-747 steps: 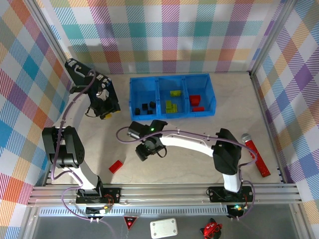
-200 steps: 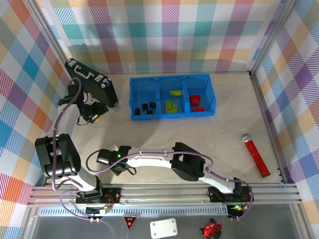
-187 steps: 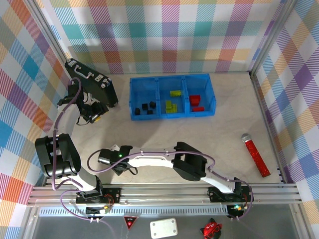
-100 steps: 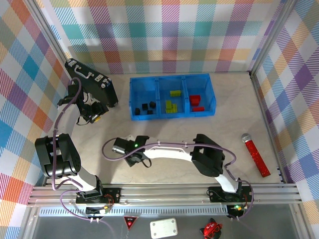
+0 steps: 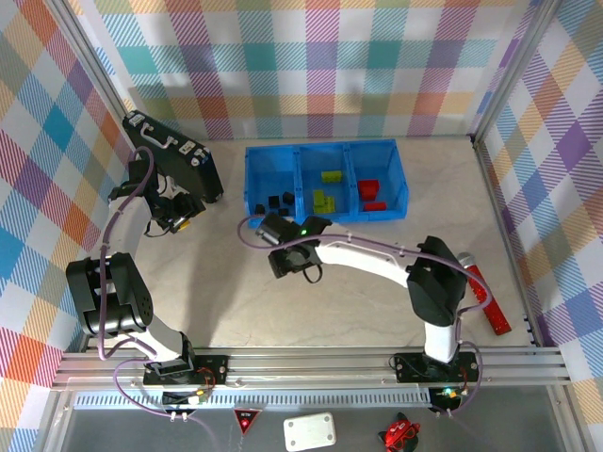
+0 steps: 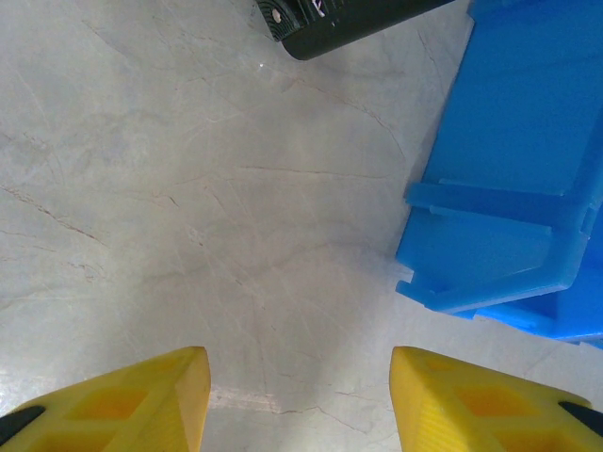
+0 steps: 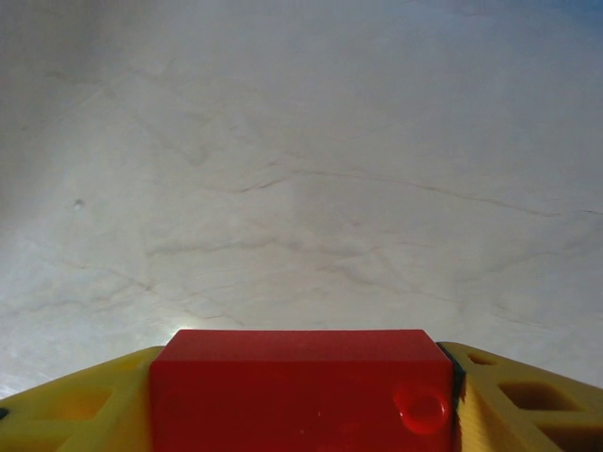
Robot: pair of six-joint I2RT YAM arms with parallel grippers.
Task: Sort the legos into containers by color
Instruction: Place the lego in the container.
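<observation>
A red lego point(image 7: 300, 391) sits clamped between the yellow fingers of my right gripper point(image 7: 301, 377), above bare table. In the top view, the right gripper point(image 5: 285, 262) hovers just in front of the left end of the blue tray of containers point(image 5: 330, 219). Black legos point(image 5: 279, 202) lie in the left compartment, lime green legos point(image 5: 324, 199) in the middle one and red legos point(image 5: 369, 189) in the right one. My left gripper point(image 5: 179, 218) stands open over bare table to the left of the tray, nothing between its fingers point(image 6: 141, 400). The tray's corner point(image 6: 499, 235) appears at right in the left wrist view.
A black case point(image 5: 174, 158) with silver latches lies at the back left, close behind the left gripper. A red glittery stick point(image 5: 484, 292) with a grey end lies near the right wall. Plaid walls enclose the table.
My right arm has swung from the near left of the table up and to the right, toward the tray, carrying the red lego. The left arm has moved a little to the left.
</observation>
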